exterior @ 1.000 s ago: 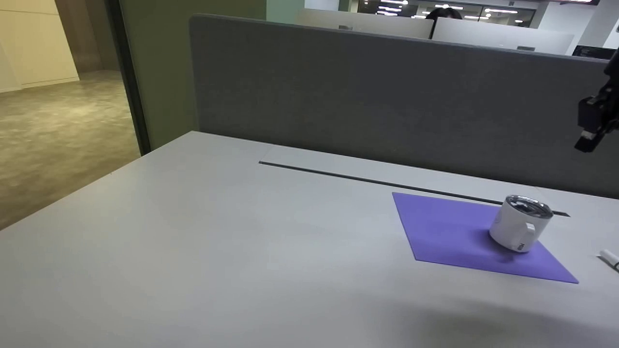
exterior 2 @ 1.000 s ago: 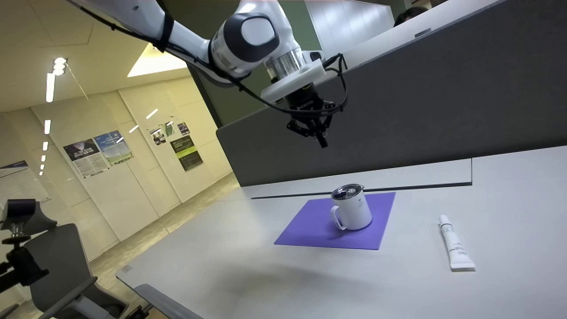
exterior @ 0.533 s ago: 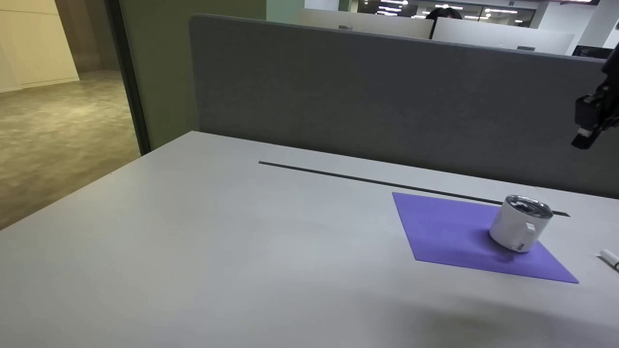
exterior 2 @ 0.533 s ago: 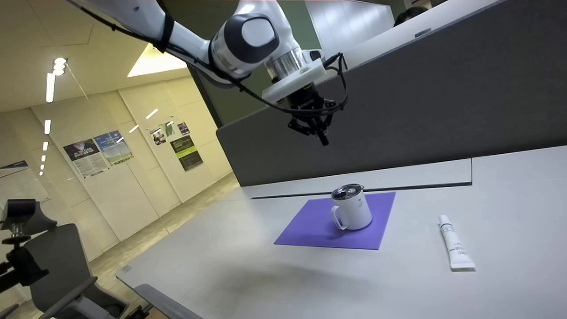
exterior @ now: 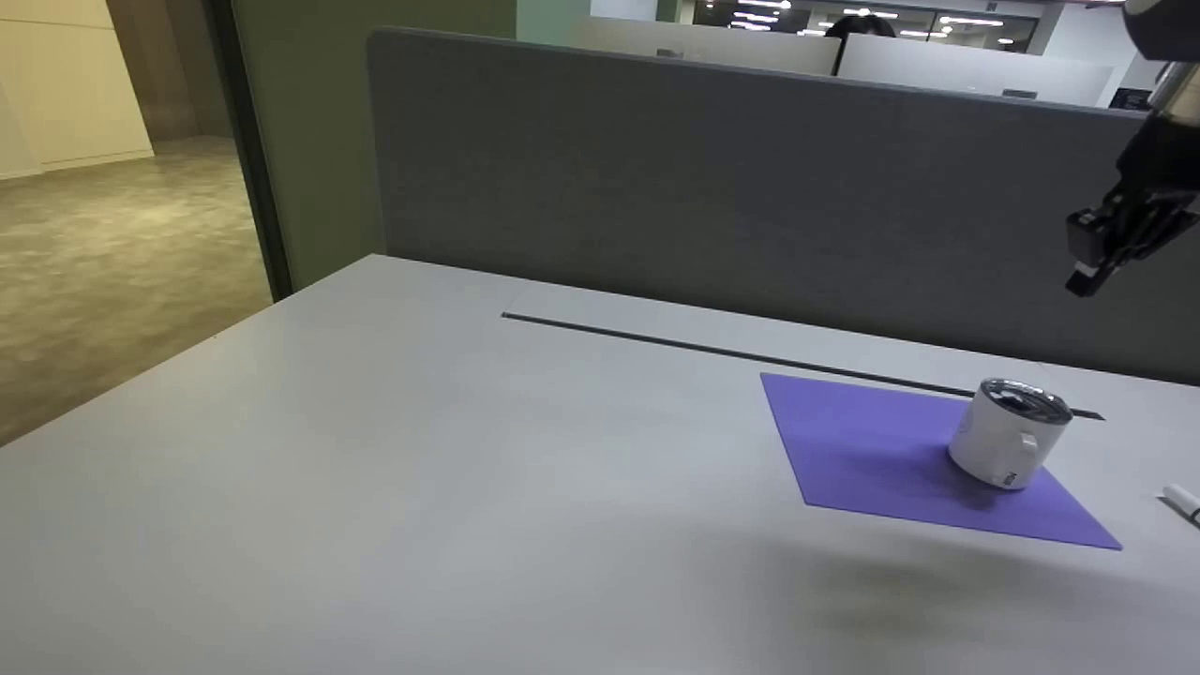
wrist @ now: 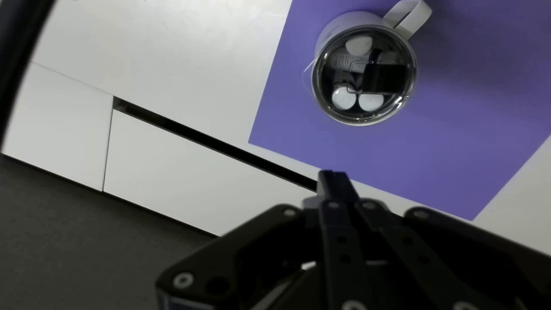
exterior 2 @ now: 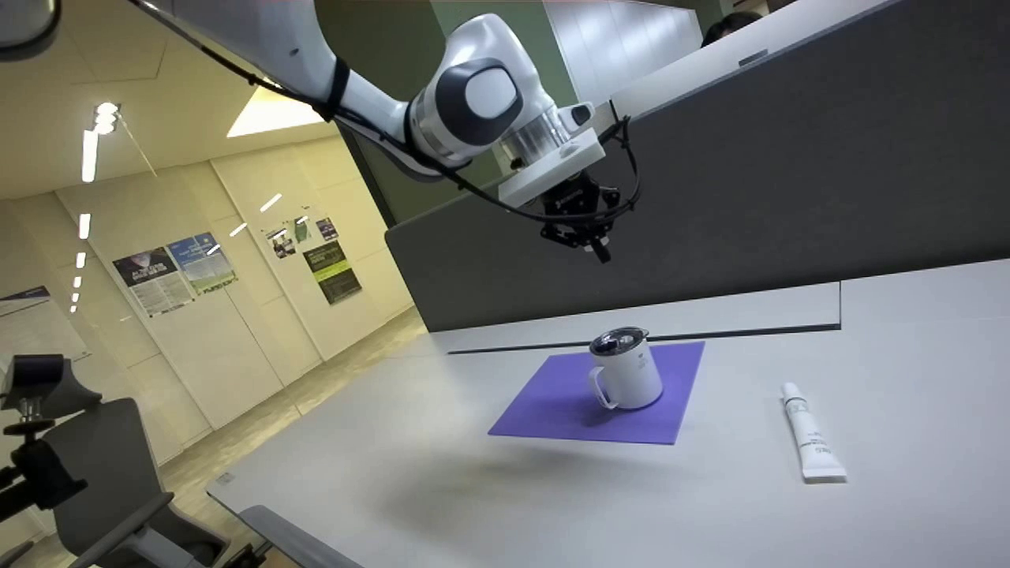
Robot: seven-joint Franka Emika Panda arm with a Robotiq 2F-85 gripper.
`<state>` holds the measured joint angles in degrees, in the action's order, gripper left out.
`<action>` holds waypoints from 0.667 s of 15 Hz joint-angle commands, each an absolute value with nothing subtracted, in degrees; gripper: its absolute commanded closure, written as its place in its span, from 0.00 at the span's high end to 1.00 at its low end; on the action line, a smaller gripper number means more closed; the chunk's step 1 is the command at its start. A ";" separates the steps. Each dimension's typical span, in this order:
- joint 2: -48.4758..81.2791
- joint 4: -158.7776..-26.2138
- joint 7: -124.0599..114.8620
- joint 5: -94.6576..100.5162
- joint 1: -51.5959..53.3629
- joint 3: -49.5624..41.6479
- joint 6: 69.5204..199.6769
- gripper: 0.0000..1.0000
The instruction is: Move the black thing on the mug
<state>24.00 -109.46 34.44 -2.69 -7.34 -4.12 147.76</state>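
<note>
The white mug [exterior: 998, 445] stands upright on a purple square mat, with a clear lid; it also shows in an exterior view [exterior 2: 630, 380] and the wrist view [wrist: 340, 26]. The black thing [wrist: 385, 79] is a small dark bar on the lid in the wrist view; in both exterior views the lid is too small to tell it apart. My gripper [wrist: 338, 183] is shut with its fingertips together and nothing seen between them. It hangs in the air above the mug's level, apart from it, in both exterior views [exterior: 1085, 278] [exterior 2: 601, 252].
The purple mat [exterior 2: 544, 410] lies under the mug. A long dark strip [wrist: 206, 137] crosses the table beside the mat. A white tube [exterior 2: 811, 438] lies on the table. A grey partition [exterior: 703, 206] stands along the table's back edge.
The arm and gripper have shifted, leftward in one exterior picture and rightward with the arm a little lower in the other. The gripper stays shut. The mug, mat and tube have not moved.
</note>
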 commanded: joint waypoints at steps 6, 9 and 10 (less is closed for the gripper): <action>33.96 -98.01 31.50 -2.22 -10.38 -0.09 134.00 0.00; 36.74 -96.07 31.08 -2.05 -10.68 0.19 133.14 0.00; 37.67 -95.53 30.94 -2.06 -10.78 0.24 133.09 0.00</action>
